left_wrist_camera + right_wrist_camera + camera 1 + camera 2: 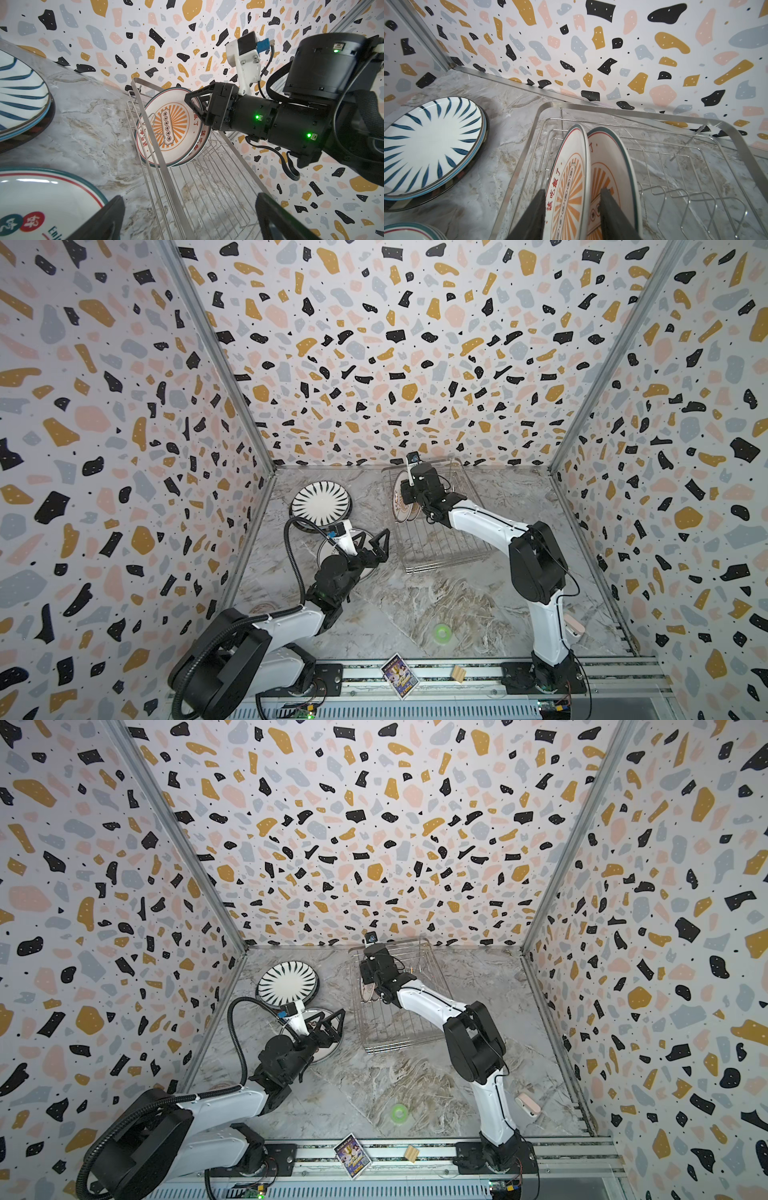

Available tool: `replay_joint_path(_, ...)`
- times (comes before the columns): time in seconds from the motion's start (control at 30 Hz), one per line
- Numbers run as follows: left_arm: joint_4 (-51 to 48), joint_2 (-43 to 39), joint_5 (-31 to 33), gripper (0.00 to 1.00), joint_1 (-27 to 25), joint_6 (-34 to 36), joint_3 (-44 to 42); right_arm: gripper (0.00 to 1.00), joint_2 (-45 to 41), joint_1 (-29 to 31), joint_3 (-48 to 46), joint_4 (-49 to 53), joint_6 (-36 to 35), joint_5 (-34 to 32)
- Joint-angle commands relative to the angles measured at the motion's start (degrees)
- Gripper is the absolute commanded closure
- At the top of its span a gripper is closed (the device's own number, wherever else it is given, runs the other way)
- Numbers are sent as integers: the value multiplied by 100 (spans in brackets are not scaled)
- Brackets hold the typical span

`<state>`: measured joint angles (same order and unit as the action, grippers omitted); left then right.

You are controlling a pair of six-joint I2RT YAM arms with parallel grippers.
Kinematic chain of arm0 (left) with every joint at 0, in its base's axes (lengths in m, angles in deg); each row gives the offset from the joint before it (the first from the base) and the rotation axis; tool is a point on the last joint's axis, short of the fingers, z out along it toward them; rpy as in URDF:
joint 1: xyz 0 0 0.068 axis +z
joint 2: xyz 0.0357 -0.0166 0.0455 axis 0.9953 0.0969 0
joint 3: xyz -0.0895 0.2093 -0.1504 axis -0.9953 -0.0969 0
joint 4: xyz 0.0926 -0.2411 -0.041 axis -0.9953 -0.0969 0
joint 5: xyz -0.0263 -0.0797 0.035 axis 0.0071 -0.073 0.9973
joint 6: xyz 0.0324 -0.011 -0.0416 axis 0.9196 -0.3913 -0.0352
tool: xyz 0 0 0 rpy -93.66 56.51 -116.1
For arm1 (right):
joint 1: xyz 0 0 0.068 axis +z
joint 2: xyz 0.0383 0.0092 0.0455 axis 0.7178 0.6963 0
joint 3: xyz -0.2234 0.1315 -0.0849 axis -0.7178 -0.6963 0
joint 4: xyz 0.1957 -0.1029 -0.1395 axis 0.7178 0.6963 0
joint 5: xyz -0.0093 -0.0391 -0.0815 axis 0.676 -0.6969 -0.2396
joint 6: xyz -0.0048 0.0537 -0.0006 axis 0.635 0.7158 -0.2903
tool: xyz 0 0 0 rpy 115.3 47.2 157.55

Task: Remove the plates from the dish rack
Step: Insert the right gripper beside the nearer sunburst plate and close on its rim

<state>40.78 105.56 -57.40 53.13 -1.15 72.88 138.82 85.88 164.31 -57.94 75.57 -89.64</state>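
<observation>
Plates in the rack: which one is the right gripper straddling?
The sunburst plate closest to the striped plate; its twin stands outside the right gripper's jaws.

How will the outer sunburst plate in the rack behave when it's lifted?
The plate looks like glazed ceramic: likely stiff, fairly heavy, breakable. Its glossy rim may slip. Standing on edge beside a second plate, it could knock that.

White-shelled arms (478, 522) with black joint housings (536, 568), black cables (287, 164) and green lights (257, 117); the left carries a ribbed black hose (292, 560).
</observation>
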Motion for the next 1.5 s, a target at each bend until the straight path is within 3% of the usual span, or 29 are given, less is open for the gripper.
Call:
replay_joint_path(0.0,395,-30,-58,0,-24,69,106,59,75,157,350,366,-79,-735)
replay_joint_path(0.2,413,9,12,0,-24,50,68,62,334,319,615,598,-68,-1465)
replay_joint_path(0.93,290,-227,161,0,-24,48,-28,73,797,464,965,738,206,-1762)
replay_joint_path(1.47,165,-488,321,0,-24,55,-151,85,616,707,1131,414,-169,-2644)
